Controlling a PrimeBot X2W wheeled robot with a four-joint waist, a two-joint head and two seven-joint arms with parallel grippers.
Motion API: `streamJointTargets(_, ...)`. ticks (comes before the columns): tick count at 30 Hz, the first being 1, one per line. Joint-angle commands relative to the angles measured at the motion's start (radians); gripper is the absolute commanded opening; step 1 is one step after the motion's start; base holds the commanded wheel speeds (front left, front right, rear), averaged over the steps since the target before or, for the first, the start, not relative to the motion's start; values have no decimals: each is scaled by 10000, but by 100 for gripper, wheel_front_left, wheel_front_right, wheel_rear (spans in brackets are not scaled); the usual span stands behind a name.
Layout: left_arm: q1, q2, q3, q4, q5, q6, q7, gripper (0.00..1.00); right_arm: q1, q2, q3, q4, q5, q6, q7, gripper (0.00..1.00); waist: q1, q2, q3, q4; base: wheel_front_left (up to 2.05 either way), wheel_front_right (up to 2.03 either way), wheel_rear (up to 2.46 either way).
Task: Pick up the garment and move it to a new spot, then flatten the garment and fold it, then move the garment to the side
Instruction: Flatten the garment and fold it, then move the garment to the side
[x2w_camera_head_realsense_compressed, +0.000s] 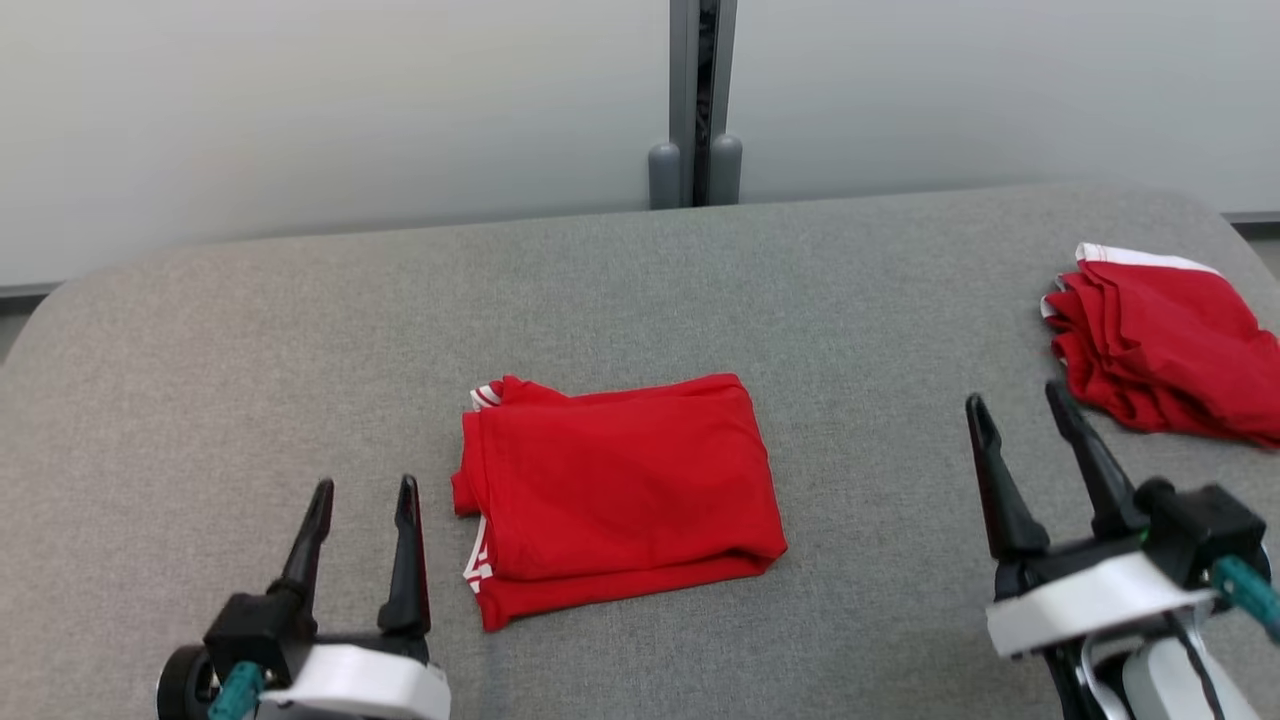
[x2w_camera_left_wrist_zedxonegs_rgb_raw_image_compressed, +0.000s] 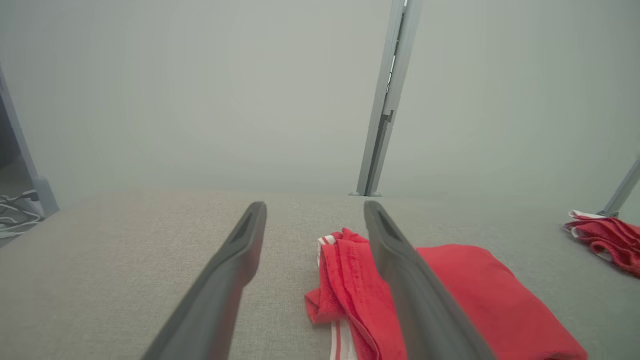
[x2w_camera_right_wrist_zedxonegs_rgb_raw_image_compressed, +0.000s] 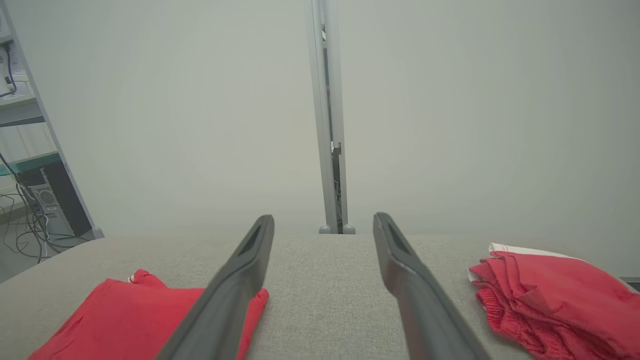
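Observation:
A red garment (x2w_camera_head_realsense_compressed: 615, 490) with white stripes lies folded into a neat rectangle in the middle of the grey table (x2w_camera_head_realsense_compressed: 640, 300). In the left wrist view the garment (x2w_camera_left_wrist_zedxonegs_rgb_raw_image_compressed: 465, 295) shows partly behind my right-hand finger, and in the right wrist view the garment (x2w_camera_right_wrist_zedxonegs_rgb_raw_image_compressed: 125, 315) lies at the lower left. My left gripper (x2w_camera_head_realsense_compressed: 365, 495) hovers open just left of it, empty. Well to the right of the garment my right gripper (x2w_camera_head_realsense_compressed: 1018, 400) also stands open with nothing between its fingers.
A second red garment (x2w_camera_head_realsense_compressed: 1170, 345) lies folded at the table's right edge, close to my right gripper's fingertips; it shows too in the left wrist view (x2w_camera_left_wrist_zedxonegs_rgb_raw_image_compressed: 605, 237) and right wrist view (x2w_camera_right_wrist_zedxonegs_rgb_raw_image_compressed: 555, 295). A grey post (x2w_camera_head_realsense_compressed: 697, 100) and pale wall stand behind the table.

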Motion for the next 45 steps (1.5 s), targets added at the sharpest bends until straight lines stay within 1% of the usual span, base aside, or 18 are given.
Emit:
streamJointTargets(1,226,46,11,-54,194,-95,-37,100,386,3,-69,-203,-109,25,-46,100,0,-1,-210,15,0,0,0)
streamJointTargets(4,524,44,-76,-343,613,-286,-38,100,1111,132,-239,-634,-217,25,-46,100,0,-1,-412,92,0,0,0)
streamJointTargets(8,951,43,-88,-723,692,-313,-37,100,1936,234,-339,-1045,-287,25,-47,100,0,-1,-560,175,0,0,0)
streamJointTargets(12,1238,46,-122,-946,838,-331,-37,100,2440,363,-331,-1190,-389,25,-47,100,0,-1,-620,235,0,0,0)
streamJointTargets(23,1280,46,-136,-983,1031,-321,-38,100,2573,437,-159,-1174,-476,25,-47,100,0,-1,-584,316,0,0,0)
streamJointTargets(27,1195,44,-212,-911,1076,-335,-38,100,2306,458,-45,-842,-141,25,-47,100,0,-1,-510,426,0,0,0)
streamJointTargets(30,1058,47,-380,-838,1090,-366,-38,100,1765,489,361,199,1047,25,-47,100,0,-1,-407,649,0,0,0)
streamJointTargets(33,977,46,-498,-821,1088,-375,-38,100,1025,551,720,1299,2796,25,-47,100,0,-1,-271,835,0,0,0)
streamJointTargets(34,928,47,-529,-824,1087,-388,-38,100,705,581,853,1663,3565,25,17,100,0,-1,-210,903,0,0,0)
streamJointTargets(36,798,44,-618,-865,1100,-423,-38,100,30,594,1158,2226,4902,25,351,100,0,-1,-33,1055,0,0,0)
streamJointTargets(39,665,44,-832,-877,1084,-457,-38,100,-857,433,1524,3099,6585,25,1116,100,0,-1,234,1351,0,0,0)
streamJointTargets(42,379,47,-1031,-869,1029,-454,-38,100,-1642,225,1778,3797,7732,25,1692,100,0,-1,515,1681,0,0,0)
streamJointTargets(45,206,46,-1166,-852,988,-415,-38,100,-2188,43,2149,4481,8254,25,1936,100,0,-1,730,1959,0,0,0)
